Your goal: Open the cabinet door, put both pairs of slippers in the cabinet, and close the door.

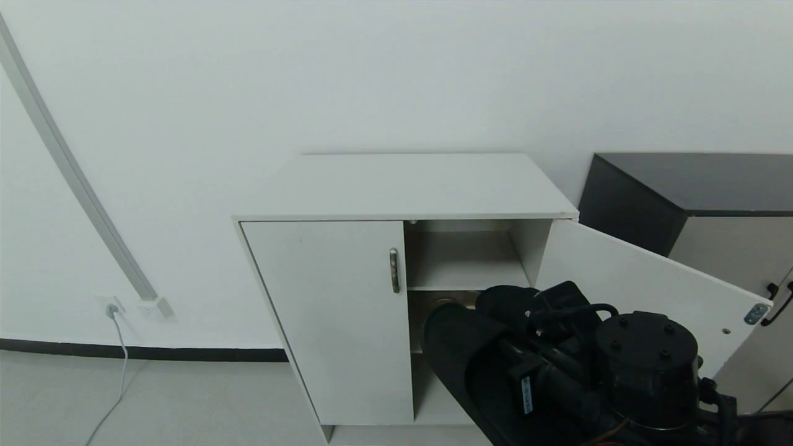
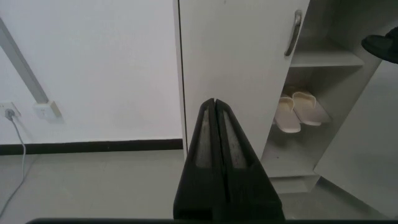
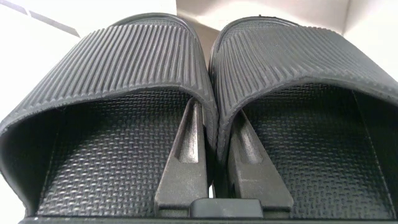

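Right gripper (image 3: 215, 121) has the black slippers (image 3: 140, 68) as a pair: one finger tucked inside each shoe, the two inner walls pinched together between them, so the jaws are nearly closed on that double thickness of rubber. The pair hangs right at the open right half of the cabinet (image 1: 409, 186), toes pointing in, just in front of the opening and about level with the lower shelves. The light slippers (image 2: 302, 109) are already inside the cabinet, side by side on the middle shelf, so this looks like the second delivery, with the door-closing yet to come. To do it well, I'd say: keep the grip firm, because a pinch on two soft walls could let one shoe slide; keep the soles level; drive straight in between the closed left door (image 1: 322, 310) and the swung-out right door (image 1: 638, 279) without brushing either; pick a bare stretch of shelf rather than landing on the light pair; and let go only once the soles rest on the board. Left gripper (image 2: 215, 143), fingers pressed together on nothing, hangs off the cabinet's left front, well apart from the opening and out of the way.
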`<state>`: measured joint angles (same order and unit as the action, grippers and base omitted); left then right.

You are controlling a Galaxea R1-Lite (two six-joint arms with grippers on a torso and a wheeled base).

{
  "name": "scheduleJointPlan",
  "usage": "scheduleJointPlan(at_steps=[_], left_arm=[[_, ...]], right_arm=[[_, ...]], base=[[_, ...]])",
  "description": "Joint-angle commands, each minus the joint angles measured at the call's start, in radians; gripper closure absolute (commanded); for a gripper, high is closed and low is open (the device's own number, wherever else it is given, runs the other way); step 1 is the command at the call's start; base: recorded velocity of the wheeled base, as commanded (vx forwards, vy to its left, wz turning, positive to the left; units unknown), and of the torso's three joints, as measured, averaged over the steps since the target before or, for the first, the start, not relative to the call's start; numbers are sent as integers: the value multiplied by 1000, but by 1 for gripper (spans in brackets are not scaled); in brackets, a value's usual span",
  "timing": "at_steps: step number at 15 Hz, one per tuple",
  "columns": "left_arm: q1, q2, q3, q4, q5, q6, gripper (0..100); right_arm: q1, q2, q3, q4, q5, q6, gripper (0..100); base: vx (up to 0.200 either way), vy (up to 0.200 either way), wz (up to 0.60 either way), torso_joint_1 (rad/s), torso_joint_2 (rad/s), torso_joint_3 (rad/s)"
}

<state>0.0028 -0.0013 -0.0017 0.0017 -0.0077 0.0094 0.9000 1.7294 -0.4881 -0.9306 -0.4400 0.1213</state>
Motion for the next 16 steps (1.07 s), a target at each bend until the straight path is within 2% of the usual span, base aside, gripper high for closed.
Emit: scheduleJointPlan(at_steps=[1, 9, 16], left_arm=[[0, 1, 0, 0, 0, 0, 100], [0, 1, 0, 0, 0, 0, 100], [0, 1, 0, 0, 0, 0, 100]], right_arm=[[0, 4, 0, 0, 0, 0, 100], [0, 7, 3, 1, 3, 0, 100], [0, 12, 2, 0, 3, 0, 100]], base=[[0, 0, 0, -193, 510, 325], [0, 0, 0, -162, 482, 323], [0, 0, 0, -93, 452, 360]])
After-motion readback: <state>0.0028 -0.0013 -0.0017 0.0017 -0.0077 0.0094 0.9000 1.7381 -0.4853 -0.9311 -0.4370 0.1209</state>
